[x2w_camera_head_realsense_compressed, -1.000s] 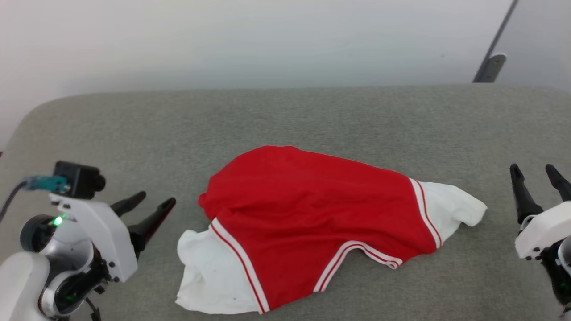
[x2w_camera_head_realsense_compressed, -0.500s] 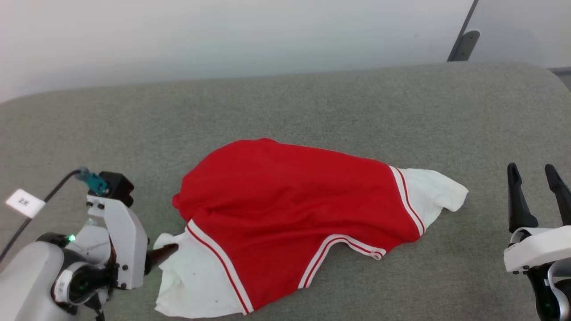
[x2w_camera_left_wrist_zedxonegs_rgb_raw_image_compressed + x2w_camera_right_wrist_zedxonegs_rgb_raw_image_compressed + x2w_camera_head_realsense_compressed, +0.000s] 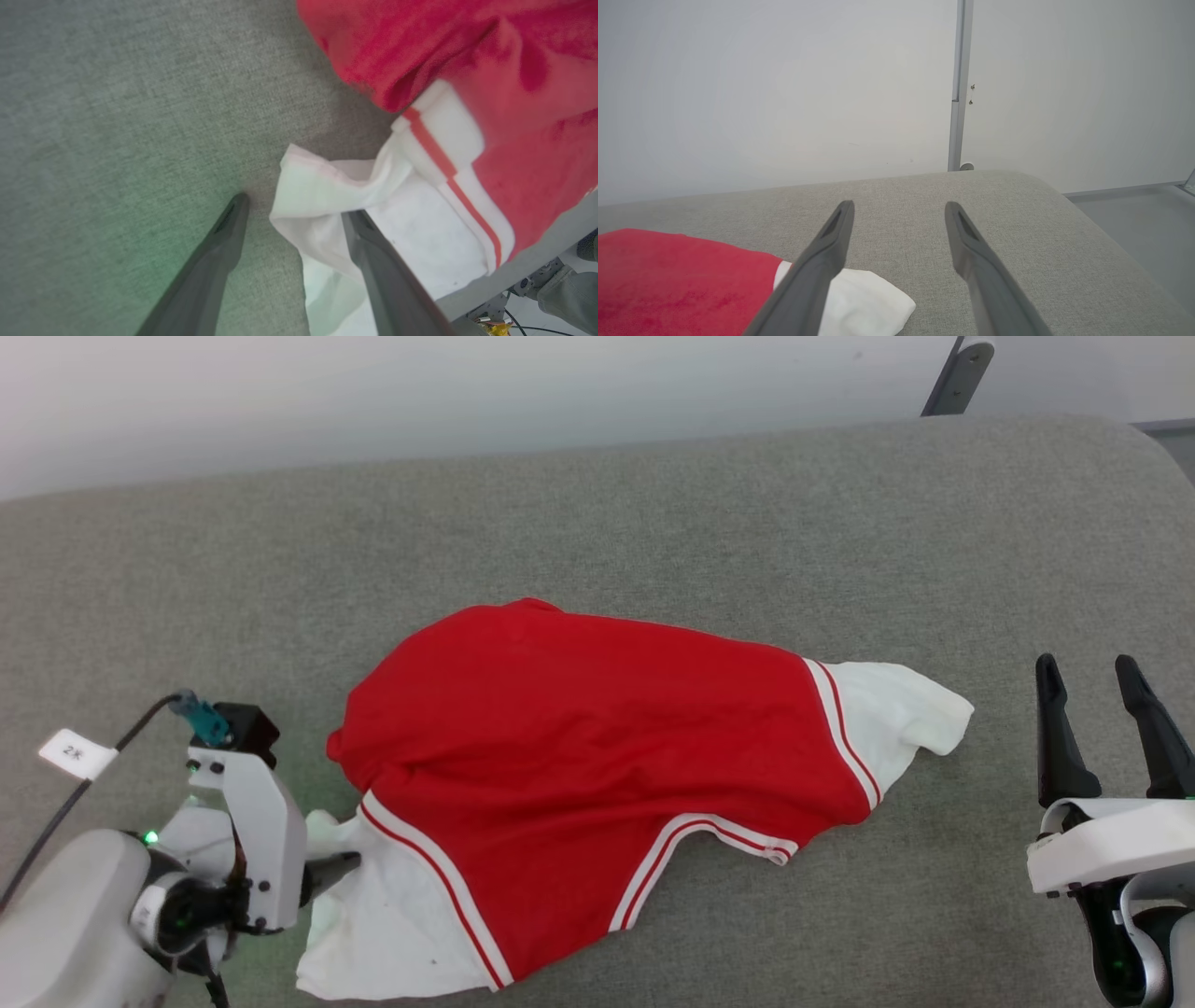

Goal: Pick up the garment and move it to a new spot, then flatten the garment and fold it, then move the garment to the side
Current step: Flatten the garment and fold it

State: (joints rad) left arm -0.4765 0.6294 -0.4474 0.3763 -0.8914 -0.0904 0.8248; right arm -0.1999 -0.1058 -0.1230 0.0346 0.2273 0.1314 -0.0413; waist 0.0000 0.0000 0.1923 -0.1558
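Straddling sleeve (image 3: 322, 186) edge: left gripper (image 3: 296, 217), jaws wide, one finger (image 3: 373, 261) over white cloth, other over bare cushion (image 3: 117, 140) | garment (image 3: 597, 728) spreads right of it | right gripper (image 3: 1088, 672) wide too, empty, far sleeve (image 3: 864, 298) to its left

Only one bit of writing is legible: a small white paper tag (image 3: 77, 753) on the thin black cable (image 3: 147, 712), near left. It reads "2K".
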